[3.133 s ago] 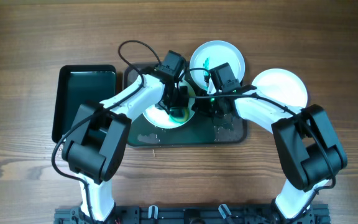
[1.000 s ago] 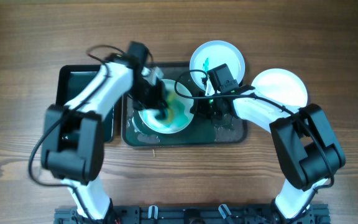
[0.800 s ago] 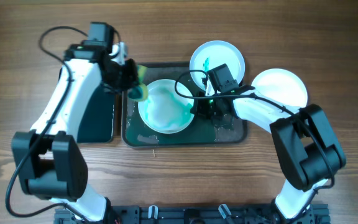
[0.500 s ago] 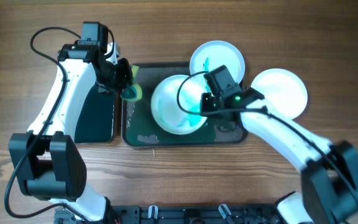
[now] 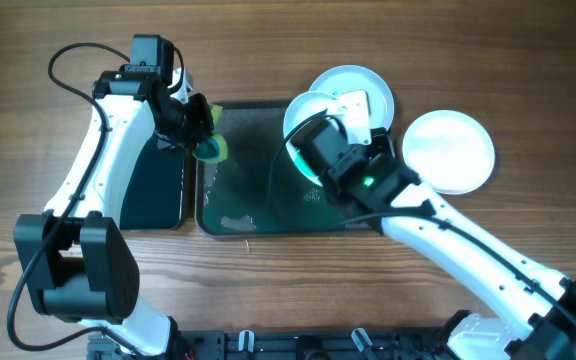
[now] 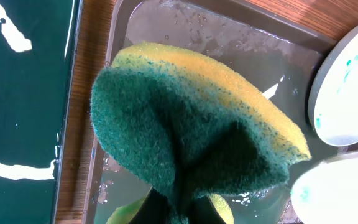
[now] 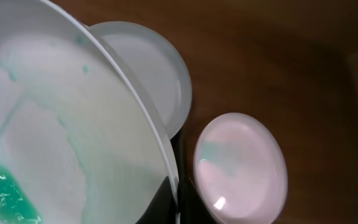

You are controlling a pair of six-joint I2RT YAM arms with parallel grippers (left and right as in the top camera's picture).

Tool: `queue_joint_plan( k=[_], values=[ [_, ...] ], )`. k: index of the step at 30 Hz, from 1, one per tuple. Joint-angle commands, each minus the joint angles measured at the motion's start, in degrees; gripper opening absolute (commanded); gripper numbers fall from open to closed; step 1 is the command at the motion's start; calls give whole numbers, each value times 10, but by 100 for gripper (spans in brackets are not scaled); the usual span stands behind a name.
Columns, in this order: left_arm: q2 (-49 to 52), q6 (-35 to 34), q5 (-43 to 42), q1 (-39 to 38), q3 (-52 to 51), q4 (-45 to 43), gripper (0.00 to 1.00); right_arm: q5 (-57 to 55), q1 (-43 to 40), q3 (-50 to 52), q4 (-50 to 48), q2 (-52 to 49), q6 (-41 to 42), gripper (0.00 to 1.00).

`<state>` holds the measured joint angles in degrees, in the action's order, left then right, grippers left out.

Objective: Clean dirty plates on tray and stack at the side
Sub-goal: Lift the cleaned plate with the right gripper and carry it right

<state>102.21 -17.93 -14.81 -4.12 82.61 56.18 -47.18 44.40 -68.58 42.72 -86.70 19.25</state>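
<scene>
L gripper (image 5: 201, 140) is seen clamped on a sponge (image 6: 191, 137). Green scouring face is turned to the L wrist cam, yellow layer behind, and the sponge is squeezed into a fold betw. the fingers. It is held over the L end of the tray (image 5: 253, 195), just inside the rim. The narrow black tray (image 5: 153, 195) is lying alongside, under the L arm. Tray surface is seen wet, w/ a greenish film + water patches.

R gripper (image 5: 311, 150) is shown closed on the rim of the held plate (image 5: 298, 112). That plate is kept tilted, clear of the tray surface, over the tray's R half. In the R wrist view teal liquid is pooled at the plate's low edge, w/ faint teal streaks across the rest. The fingers are mostly hidden by the plate; only a dark bit is caught at the bottom of that view.

A 2nd plate (image 5: 363, 95) is found at the tray's far R corner, overhanging the far rim and partly covered by the held one. A 3rd plate (image 5: 448, 150) is lying flat on the wood table (image 5: 288, 40), R of the tray, near the 2nd; whether they touch can't be told
</scene>
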Motion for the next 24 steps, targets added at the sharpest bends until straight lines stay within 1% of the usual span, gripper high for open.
queue_joint_plan(
  k=[1,2,5,7,8,11,14,19,21,22,24],
  values=[
    [-2,-7,2,-2,2,-2,4,-208,59,-15,-33,13,-76,4],
    [-2,-7,2,-2,2,-2,4,-245,73,-15,-52,13,-102,4],
    [-2,-7,2,-2,2,-2,4,-332,111,-15,-140,13,-216,4],
    [-2,-7,4,-2,2,-2,4,-363,125,-15,-197,13,-278,4],
    [-2,-7,4,-2,2,-2,4,-391,136,-15,-298,13,-379,4],
    [-2,-7,4,-2,2,-2,4,-399,139,-15,-368,13,-454,4],
    [-2,-7,4,-2,2,-2,4,-399,139,-15,-402,13,-477,4],
    [-2,-7,4,-2,2,-2,4,-399,139,-15,-414,13,-474,4],
    [-2,-7,4,-2,2,-2,4,-399,139,-13,-414,13,-454,4],
    [-2,-7,4,-2,2,-2,4,-396,139,-10,-413,13,-427,4],
    [-2,-7,4,-2,2,-2,4,-336,139,6,-395,13,-389,4]
  ],
)
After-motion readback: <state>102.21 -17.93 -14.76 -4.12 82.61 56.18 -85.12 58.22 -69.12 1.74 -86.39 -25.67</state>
